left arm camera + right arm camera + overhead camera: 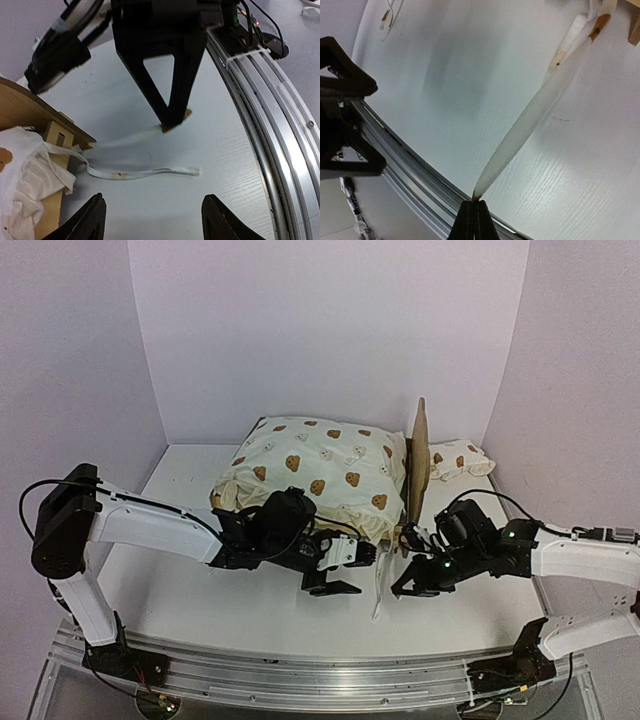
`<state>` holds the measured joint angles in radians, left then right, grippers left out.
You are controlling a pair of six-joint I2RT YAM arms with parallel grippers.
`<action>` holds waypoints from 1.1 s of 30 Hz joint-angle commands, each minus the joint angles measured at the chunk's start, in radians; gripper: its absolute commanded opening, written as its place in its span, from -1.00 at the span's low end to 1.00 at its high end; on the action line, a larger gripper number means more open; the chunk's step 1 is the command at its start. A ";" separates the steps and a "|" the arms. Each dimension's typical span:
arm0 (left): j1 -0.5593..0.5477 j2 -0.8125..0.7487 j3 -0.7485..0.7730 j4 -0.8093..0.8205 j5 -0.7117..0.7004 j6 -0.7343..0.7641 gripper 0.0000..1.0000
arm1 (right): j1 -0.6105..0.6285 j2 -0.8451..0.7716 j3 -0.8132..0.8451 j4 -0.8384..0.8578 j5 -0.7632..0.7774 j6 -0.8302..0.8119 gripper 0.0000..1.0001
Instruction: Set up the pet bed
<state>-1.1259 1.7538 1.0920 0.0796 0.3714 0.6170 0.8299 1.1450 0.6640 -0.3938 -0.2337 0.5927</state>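
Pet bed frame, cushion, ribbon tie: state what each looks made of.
Pet bed frame: light wood, likely plywood, bare and matte; grain shows. Cushion: soft cloth, probably cotton, cream bear print, wrinkled. Ribbon tie: fine-ribbed white cloth, limp and flat.

Front-left table (200, 590) lies open; pet bed (320, 475) blocks behind, its strap (378, 592) crosses the middle.

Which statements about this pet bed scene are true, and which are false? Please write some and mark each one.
1. The right fingers are shut on a white strap. True.
2. The left fingers are shut. False: they stand open and hold nothing.
3. The headboard lies flat. False: it stands upright beside the cushion.
4. A small pillow lies on the other side of the headboard from the cushion. True.
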 commanded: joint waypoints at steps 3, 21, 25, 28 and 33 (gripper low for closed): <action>-0.024 0.010 -0.038 0.313 0.024 0.066 0.34 | 0.006 0.068 0.097 0.152 -0.083 0.173 -1.00; -0.026 0.135 0.050 0.355 -0.027 0.097 -0.05 | 0.006 0.051 0.180 0.125 -0.159 0.162 -1.00; -0.024 0.144 0.059 0.363 -0.058 0.094 -0.18 | 0.006 0.045 0.188 0.093 -0.173 0.157 -1.00; -0.025 0.148 0.059 0.376 -0.026 0.119 -0.37 | 0.006 0.040 0.188 0.087 -0.169 0.157 -1.00; -0.025 0.152 0.099 0.372 -0.026 0.100 -0.86 | 0.006 0.037 0.196 0.080 -0.157 0.157 -1.00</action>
<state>-1.1492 1.9009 1.1178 0.4170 0.3392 0.7320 0.8291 1.2152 0.8104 -0.3160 -0.3402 0.7521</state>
